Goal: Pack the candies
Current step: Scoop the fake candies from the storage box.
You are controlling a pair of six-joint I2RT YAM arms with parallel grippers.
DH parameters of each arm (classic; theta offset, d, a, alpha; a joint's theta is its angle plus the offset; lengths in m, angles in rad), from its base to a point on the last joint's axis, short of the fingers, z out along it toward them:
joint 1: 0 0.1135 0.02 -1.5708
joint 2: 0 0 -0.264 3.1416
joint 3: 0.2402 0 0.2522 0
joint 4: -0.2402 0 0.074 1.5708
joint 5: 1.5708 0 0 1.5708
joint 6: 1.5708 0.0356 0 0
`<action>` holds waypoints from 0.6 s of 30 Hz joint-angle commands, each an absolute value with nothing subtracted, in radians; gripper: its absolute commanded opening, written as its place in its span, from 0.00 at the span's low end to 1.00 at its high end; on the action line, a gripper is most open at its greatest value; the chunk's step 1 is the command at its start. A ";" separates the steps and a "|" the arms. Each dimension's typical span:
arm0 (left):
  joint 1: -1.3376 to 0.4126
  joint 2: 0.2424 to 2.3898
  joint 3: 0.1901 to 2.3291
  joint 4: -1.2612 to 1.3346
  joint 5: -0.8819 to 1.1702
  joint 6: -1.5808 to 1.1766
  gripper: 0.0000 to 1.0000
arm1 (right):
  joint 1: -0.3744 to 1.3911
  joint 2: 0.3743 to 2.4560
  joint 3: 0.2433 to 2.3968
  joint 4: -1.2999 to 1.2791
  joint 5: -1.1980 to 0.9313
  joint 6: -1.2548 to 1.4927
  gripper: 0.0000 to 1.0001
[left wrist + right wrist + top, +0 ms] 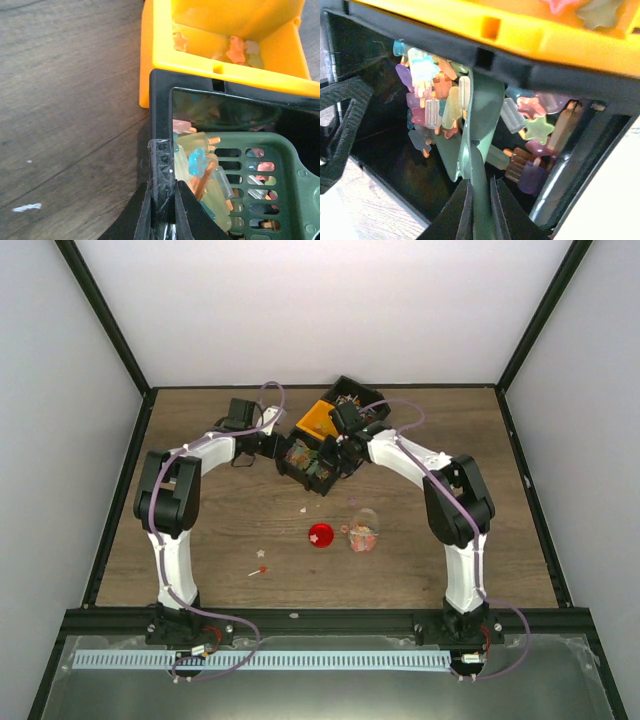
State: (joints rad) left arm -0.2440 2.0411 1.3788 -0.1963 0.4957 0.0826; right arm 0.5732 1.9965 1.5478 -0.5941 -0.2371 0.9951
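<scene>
The candies [197, 162] are small coloured lollies and stars piled in a black bin [308, 462] at the back middle of the table. My left gripper [162, 182] is shut on that bin's left wall [160, 100]. The right gripper [481, 182] is shut on the handle of a green slotted scoop [482, 115], whose blade lies inside the bin among the candies [432, 100]. The left wrist view shows the scoop [290, 170] resting on the pile. A small clear jar [364, 530] with some candies in it stands on the table in front of the bin.
An orange bin [317, 417] with a few star candies [237, 50] adjoins the black one at the back. A round red lid [320, 535] lies left of the jar. A few loose candies [260, 571] lie on the wood nearer the left arm.
</scene>
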 commanded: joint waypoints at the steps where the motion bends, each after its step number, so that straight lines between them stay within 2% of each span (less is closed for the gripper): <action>1: -0.273 2.059 1.389 -0.215 0.563 0.102 0.04 | 0.571 2.150 1.485 -0.611 -0.269 0.969 0.01; 6: -0.279 2.064 1.394 -0.227 0.572 0.095 0.04 | 0.569 2.093 1.379 -0.400 -0.370 0.941 0.01; 14: -0.280 2.062 1.397 -0.229 0.552 0.080 0.04 | 0.510 2.001 1.042 0.133 -0.588 0.986 0.01; 18: -0.281 2.062 1.401 -0.231 0.538 0.071 0.04 | 0.499 1.995 0.997 0.219 -0.627 1.008 0.01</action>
